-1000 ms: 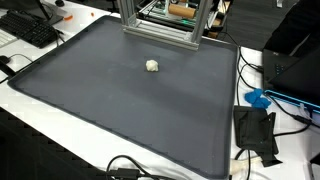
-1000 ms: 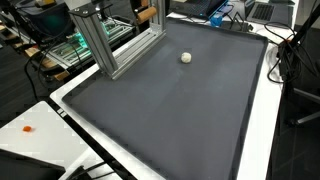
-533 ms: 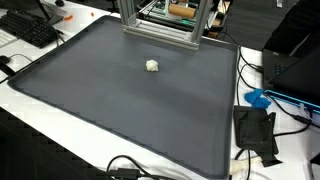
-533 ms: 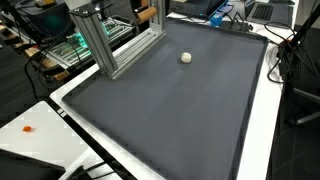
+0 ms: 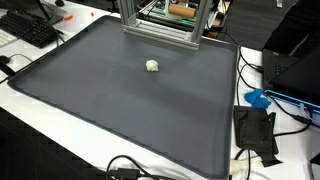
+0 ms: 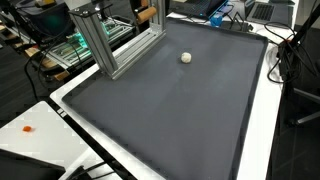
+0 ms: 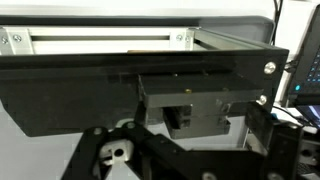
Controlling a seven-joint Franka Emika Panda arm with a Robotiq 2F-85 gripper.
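My jaws stand released and wide, with nothing between them. The wrist view shows only their dark linkage low in the picture and, beyond it, the aluminium frame (image 7: pixel 100 42) and a black housing (image 7: pixel 190 105). So I am up by that frame, out of sight in both exterior views. The small pale lump (image 5: pixel 152 66) lies alone on the dark mat (image 5: pixel 120 120), in the half nearer the frame but well apart from its posts. The mat covers most of the white tabletop (image 5: pixel 35 125). I judge the lump light and roundish, likely to roll at a nudge. A good approach would come straight down over it, jaws wide and straddling it evenly, tips just shy of the mat before any squeeze, and clear of the frame's posts.
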